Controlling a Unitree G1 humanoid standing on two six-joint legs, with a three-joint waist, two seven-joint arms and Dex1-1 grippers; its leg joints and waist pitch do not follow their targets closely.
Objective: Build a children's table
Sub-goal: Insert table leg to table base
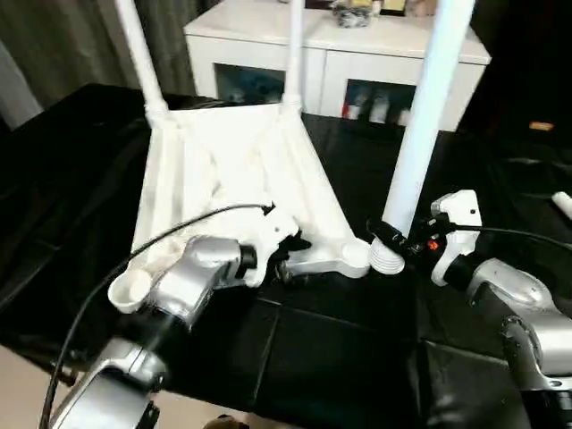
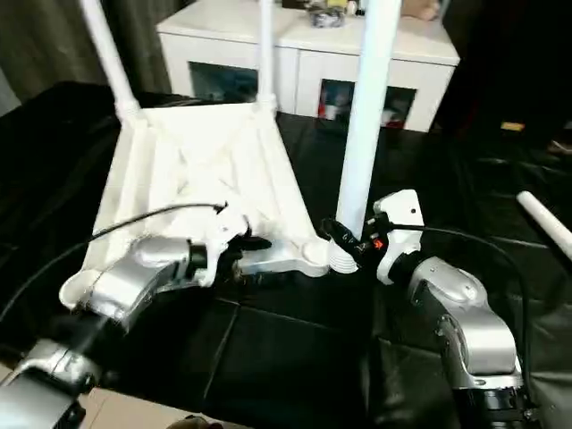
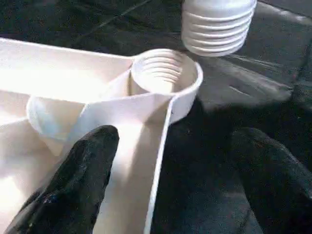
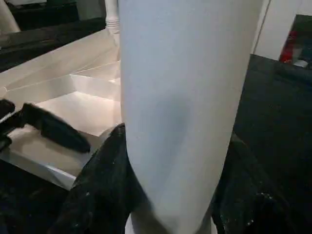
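Silver forearms are seen nearest the camera, each ending in a black-fingered end effector. On the left, the left end effector (image 1: 284,255) is spread wide at the near edge of the upturned tabletop (image 1: 232,170); in the left wrist view one finger (image 3: 73,185) is laid over a rib of the underside and the other (image 3: 273,180) is kept outside the rim, above the black surface (image 1: 357,357). Just beyond these fingers an empty corner socket (image 3: 163,73) is shown, with thread rings inside. On the right, the right end effector (image 1: 386,235) is closed around the lower part of a white leg (image 1: 424,116), which is held nearly upright. Its ribbed lower end (image 3: 217,24) is placed just beside the empty socket, not inside it. Two other legs (image 1: 138,54) are already stood in the far corner sockets of the tabletop. A second empty socket (image 1: 130,288) is visible at the near left corner. Behind the black-covered surface, a white cabinet (image 1: 340,54) is set. One more white tube (image 2: 545,223) is laid on the surface, well apart, at the far right.
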